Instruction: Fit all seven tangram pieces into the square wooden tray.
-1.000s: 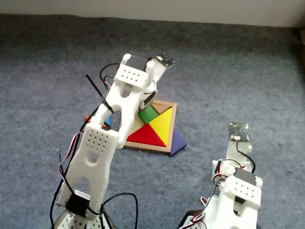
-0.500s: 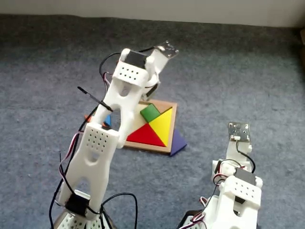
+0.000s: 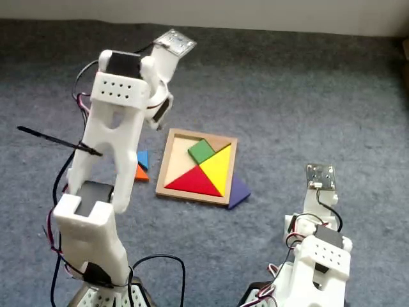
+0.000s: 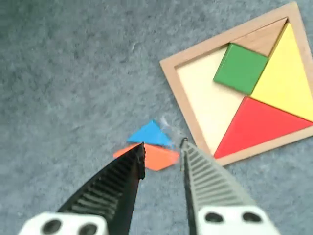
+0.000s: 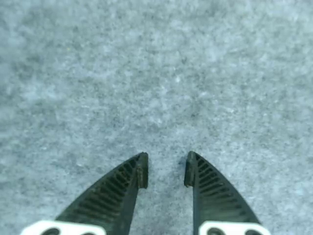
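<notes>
The left hand [image 4: 161, 146] hangs above the grey carpeted surface [image 3: 307, 102] with its fingers a narrow gap apart and nothing between them. Directly below its fingertips lie two loose pieces. The orange piece [image 4: 156, 155] shows through the gap between the tips, and the blue triangle [image 4: 150, 133] lies just ahead of them, touching the orange one along an edge.

On the side of the hand's pale finger [image 4: 195, 166], and a little farther ahead, sits the square wooden tray [image 4: 188, 105], flat on the surface, its nearest rim just beside that fingertip. Three coloured pieces lie inside it. The red triangle [image 4: 257, 125] is closest to the hand, the yellow triangle [image 4: 286, 78] lies beyond it, and the green square [image 4: 240, 68] touches both where they meet. The rest of the tray's floor is a pale patch on the hand's side and a browner wedge in the far corner, and I cannot tell whether these are pieces or bare wood.

In the high view a purple piece [image 3: 238, 190] lies outside the tray, against the corner farthest from the left hand.

The right hand [image 5: 166, 156] is well apart from the tray, over bare carpet. Its fingers are also narrowly parted and hold nothing.
</notes>
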Tool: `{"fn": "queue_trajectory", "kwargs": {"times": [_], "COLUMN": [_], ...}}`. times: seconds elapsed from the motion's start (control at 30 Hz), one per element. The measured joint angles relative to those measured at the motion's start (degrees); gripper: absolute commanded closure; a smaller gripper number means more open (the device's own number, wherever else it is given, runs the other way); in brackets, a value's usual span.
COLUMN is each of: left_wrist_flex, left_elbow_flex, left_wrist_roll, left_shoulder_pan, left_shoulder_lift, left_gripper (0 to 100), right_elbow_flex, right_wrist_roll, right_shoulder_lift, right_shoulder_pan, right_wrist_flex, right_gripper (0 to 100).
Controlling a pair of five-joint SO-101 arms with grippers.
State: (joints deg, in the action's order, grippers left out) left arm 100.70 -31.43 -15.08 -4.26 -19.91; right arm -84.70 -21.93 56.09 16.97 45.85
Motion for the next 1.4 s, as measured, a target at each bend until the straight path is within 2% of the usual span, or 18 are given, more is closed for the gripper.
{"fn": "queue_trajectory", "kwargs": {"times": [0.17, 0.3, 0.5, 0.8, 0.97, 1.07, 1.4], "left_wrist_flex": [-0.5, -7.4, -18.1, -29.1, -30.4, -30.3, -18.1], "left_elbow_flex": [12.0, 20.3, 31.1, 40.4, 39.3, 33.8, 16.2], "left_wrist_roll": [1.1, 6.8, 11.4, 12.3, 12.3, 12.3, 11.3], "left_shoulder_pan": [4.4, 7.7, 7.8, 7.9, 8.1, 8.1, 7.8], "left_shoulder_lift": [3.1, 3.1, 3.1, 3.1, -0.4, -5.4, -18.3], "left_gripper": [76, 76, 73, 70, 70, 73, 77], "right_elbow_flex": [0.0, 0.0, 0.0, 0.0, 0.0, 0.0, 0.0], "right_wrist_roll": [0.0, 0.0, 0.0, 0.0, 0.0, 0.0, 0.0], "right_shoulder_lift": [0.0, 0.0, 0.0, 0.0, 0.0, 0.0, 0.0], "right_shoulder_pan": [0.0, 0.0, 0.0, 0.0, 0.0, 0.0, 0.0], "right_wrist_flex": [0.0, 0.0, 0.0, 0.0, 0.0, 0.0, 0.0], "right_gripper": [86.5, 86.5, 86.5, 86.5, 86.5, 86.5, 86.5]}}
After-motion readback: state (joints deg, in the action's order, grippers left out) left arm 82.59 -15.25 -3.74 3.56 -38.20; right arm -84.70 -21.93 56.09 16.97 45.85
